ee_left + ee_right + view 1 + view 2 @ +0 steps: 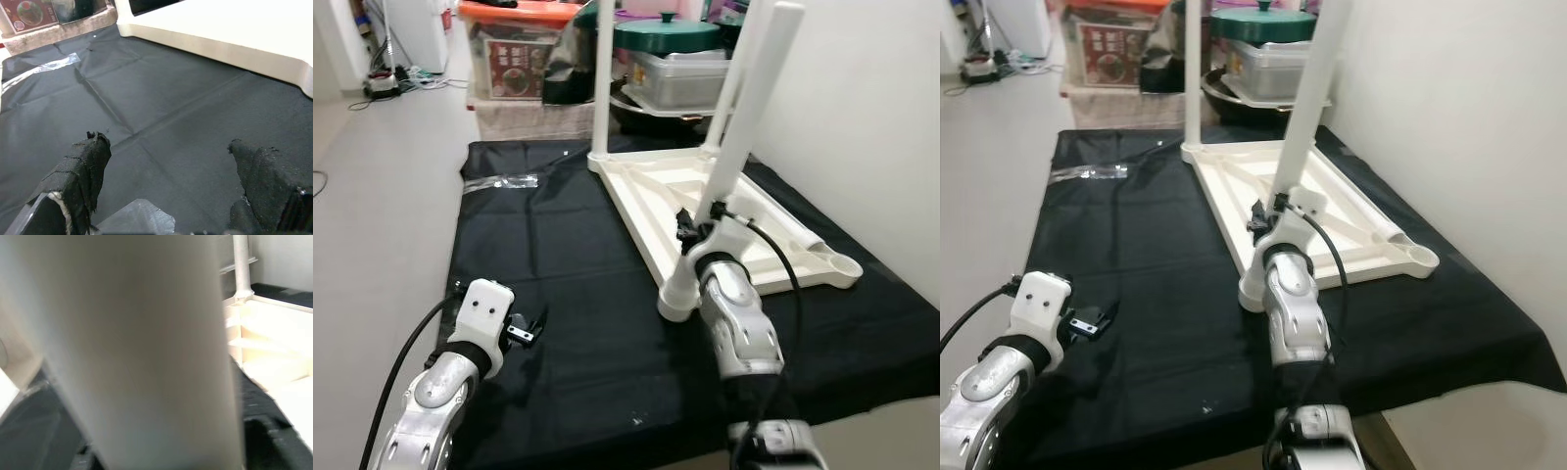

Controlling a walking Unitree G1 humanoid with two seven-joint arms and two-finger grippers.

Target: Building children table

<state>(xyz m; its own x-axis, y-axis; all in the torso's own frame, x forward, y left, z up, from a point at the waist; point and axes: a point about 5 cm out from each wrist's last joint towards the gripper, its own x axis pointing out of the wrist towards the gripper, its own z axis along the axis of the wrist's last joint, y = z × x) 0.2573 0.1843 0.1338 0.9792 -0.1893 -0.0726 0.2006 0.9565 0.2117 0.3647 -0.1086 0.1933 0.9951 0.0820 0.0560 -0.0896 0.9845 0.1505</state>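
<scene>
Right wrist view: right claw [697, 227] clamped round table leg [142, 347]; left claw [171, 186] spread, empty.

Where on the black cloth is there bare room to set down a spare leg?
Bare black cloth lies between the left hand and the upturned tabletop, bordered far by the plastic wrapper. Crowded: near corner socket, where the right hand grips the leg.

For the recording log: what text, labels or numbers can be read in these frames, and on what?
None can be read.
Printed red box behind the black cloth: it has printing, too small and blurred to read.
White table top and table leg: no markings seen.
</scene>
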